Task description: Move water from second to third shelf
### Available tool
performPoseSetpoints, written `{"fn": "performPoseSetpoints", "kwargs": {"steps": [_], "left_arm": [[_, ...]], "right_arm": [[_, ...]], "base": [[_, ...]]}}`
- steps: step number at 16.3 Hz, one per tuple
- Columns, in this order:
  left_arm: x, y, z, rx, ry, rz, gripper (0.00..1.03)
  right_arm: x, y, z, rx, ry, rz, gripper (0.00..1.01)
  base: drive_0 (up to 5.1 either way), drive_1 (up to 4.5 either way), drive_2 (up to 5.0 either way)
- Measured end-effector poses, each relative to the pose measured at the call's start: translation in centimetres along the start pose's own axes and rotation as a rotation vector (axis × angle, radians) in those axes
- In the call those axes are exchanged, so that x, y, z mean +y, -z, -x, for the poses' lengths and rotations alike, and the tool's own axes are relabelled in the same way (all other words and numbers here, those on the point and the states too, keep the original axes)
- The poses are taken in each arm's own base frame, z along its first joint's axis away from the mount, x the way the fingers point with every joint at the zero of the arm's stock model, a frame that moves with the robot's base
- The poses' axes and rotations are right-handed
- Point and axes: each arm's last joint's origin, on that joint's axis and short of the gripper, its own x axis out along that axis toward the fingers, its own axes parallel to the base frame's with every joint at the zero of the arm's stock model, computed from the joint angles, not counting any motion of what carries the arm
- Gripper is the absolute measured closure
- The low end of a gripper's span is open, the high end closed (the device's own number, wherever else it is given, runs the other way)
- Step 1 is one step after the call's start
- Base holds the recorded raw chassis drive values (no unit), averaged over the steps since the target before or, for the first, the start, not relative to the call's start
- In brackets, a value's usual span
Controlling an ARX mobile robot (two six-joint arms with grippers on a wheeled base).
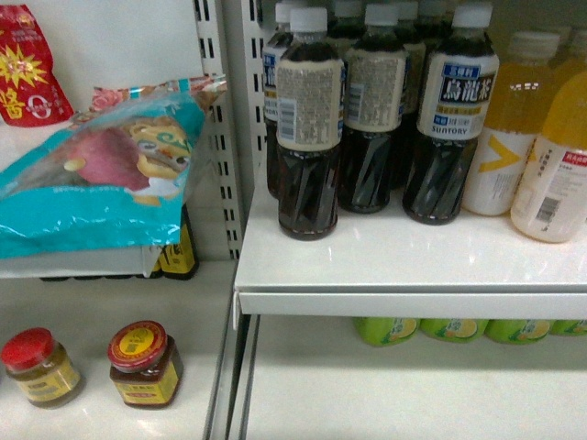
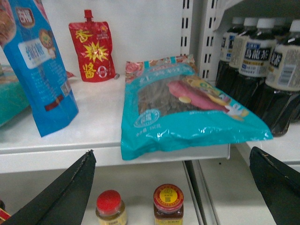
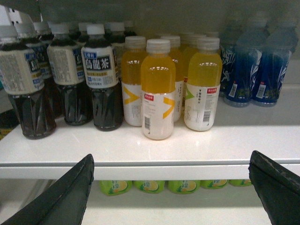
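What look like water bottles show only in the right wrist view. My left gripper (image 2: 171,152) is open, its two black fingers spread wide in front of the left bay's shelf edge, with nothing between them. My right gripper (image 3: 172,155) is open too and empty, facing the front edge of the drinks shelf (image 3: 154,169). Under that shelf only the lower parts of several green-wrapped bottles (image 3: 150,186) show, and I cannot tell what they are. Neither gripper appears in the head view.
On the drinks shelf stand dark tea bottles (image 1: 308,128), yellow juice bottles (image 3: 158,89) and blue bottles (image 3: 243,65). A teal snack bag (image 2: 187,108) overhangs the left shelf, with a blue bag (image 2: 40,65) and a red pouch (image 2: 91,47). Two red-lidded jars (image 1: 142,362) stand below.
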Motion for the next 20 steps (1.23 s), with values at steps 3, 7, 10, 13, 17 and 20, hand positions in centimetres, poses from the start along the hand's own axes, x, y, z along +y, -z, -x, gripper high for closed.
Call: {"fn": "performPoseSetpoints", "kwargs": {"steps": [3, 7, 10, 13, 17, 20], "left_arm": [[0.0, -0.01, 0.0, 0.0, 0.0, 0.0, 0.05], [0.0, 0.0, 0.0, 0.0, 0.0, 0.0, 0.05], [0.0, -0.02, 0.0, -0.001, 0.0, 0.0, 0.05], [0.0, -0.02, 0.0, -0.001, 0.0, 0.0, 0.05], [0.0, 0.0, 0.0, 0.0, 0.0, 0.0, 0.05], [0.0, 0.0, 0.0, 0.0, 0.0, 0.0, 0.05]], "right_arm": [[0.0, 0.0, 0.0, 0.0, -0.001, 0.001, 0.03], [0.0, -0.01, 0.0, -0.001, -0.001, 0.001, 0.03], [0.0, -0.01, 0.0, -0.001, -0.001, 0.001, 0.03], [0.0, -0.01, 0.0, -0.001, -0.001, 0.001, 0.03], [0.0, -0.01, 0.0, -0.001, -0.001, 0.001, 0.03], [0.0, -0.01, 0.0, -0.002, -0.001, 0.001, 0.03]], "base": [[0.0, 0.0, 0.0], [0.0, 0.0, 0.0], [0.0, 0.0, 0.0], [0.0, 0.0, 0.0], [0.0, 0.0, 0.0], [0.0, 0.0, 0.0]]}}
